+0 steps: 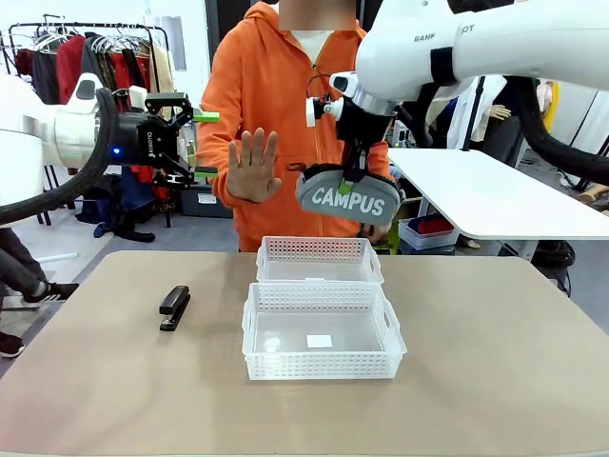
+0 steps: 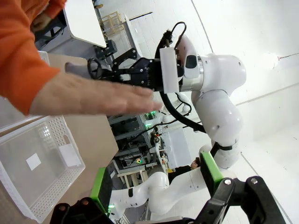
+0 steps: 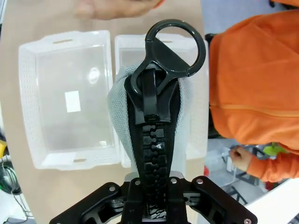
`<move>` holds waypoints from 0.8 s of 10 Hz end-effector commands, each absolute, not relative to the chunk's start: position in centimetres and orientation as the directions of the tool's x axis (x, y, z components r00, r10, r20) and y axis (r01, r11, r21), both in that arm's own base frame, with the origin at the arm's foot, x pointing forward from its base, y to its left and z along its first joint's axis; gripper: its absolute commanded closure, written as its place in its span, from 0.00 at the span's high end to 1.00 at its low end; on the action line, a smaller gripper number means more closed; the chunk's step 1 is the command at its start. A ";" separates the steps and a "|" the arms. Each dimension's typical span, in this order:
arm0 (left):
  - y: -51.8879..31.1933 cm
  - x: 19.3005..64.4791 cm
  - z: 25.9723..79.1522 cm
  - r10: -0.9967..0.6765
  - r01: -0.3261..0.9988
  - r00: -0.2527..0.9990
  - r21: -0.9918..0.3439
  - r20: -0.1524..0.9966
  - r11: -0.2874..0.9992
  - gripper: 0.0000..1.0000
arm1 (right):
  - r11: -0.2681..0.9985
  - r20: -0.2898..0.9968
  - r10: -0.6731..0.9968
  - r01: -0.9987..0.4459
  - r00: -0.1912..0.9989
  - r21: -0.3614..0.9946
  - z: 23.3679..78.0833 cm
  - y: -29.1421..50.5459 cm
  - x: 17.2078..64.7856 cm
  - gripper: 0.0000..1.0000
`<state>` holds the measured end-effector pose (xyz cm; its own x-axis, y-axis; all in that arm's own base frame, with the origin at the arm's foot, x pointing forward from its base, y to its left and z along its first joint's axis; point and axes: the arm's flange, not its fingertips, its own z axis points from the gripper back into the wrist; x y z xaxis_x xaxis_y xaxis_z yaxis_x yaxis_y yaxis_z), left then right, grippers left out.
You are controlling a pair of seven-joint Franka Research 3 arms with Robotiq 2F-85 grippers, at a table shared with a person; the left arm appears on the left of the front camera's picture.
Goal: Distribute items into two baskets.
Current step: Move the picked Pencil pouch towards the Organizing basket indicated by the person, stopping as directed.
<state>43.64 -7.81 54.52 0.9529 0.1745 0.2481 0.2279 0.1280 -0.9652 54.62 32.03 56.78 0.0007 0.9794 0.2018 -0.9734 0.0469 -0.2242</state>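
Front view: right fingers [image 1: 354,169] clamp pouch [image 1: 347,200] above far basket [image 1: 319,249]; lower it centred, then release; left fingers [image 1: 205,116] wide, empty.

The right gripper [image 3: 153,196], bottom centre, clamps a grey pouch [image 3: 119,116] whose black strap [image 3: 149,126] ends in a ring [image 3: 175,23]. Beneath, on the table [image 3: 46,18]: the left basket [image 3: 28,107] and the centre basket [image 3: 126,42], partly hidden. An orange sleeve [image 3: 252,84] is at right, a hand [image 3: 112,8] at the top edge.

Bright, even indoor light; faint shadows under white lattice plastic baskets [image 1: 324,365]; wrist views fisheye-warped; person's close hand [image 2: 88,100] soft-focus.
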 end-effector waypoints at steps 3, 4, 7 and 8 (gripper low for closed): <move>-7.8 43.6 54.7 0.173 0.232 0.953 -0.965 0.251 0.122 1.00 | 0.037 0.191 0.982 -0.974 -0.006 -0.223 56.7 31.7 54.0 0.00; -7.8 43.6 54.7 0.173 0.232 0.953 -0.965 0.251 0.122 1.00 | 0.039 0.196 0.981 -0.976 -0.004 -0.213 56.2 32.3 54.3 0.00; -7.8 43.6 54.7 0.173 0.232 0.953 -0.965 0.251 0.122 1.00 | 0.039 0.196 0.981 -0.976 -0.004 -0.213 56.2 32.3 54.3 0.00; -7.8 43.6 54.7 0.173 0.232 0.953 -0.965 0.251 0.122 1.00 | 0.039 0.196 0.981 -0.976 -0.004 -0.213 56.2 32.3 54.3 0.00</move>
<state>43.64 -7.81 54.52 0.9529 0.1745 0.2481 0.2278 0.1280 -0.9653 54.40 32.29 56.07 -0.0022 0.9809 0.1943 -0.9771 0.0393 -0.2093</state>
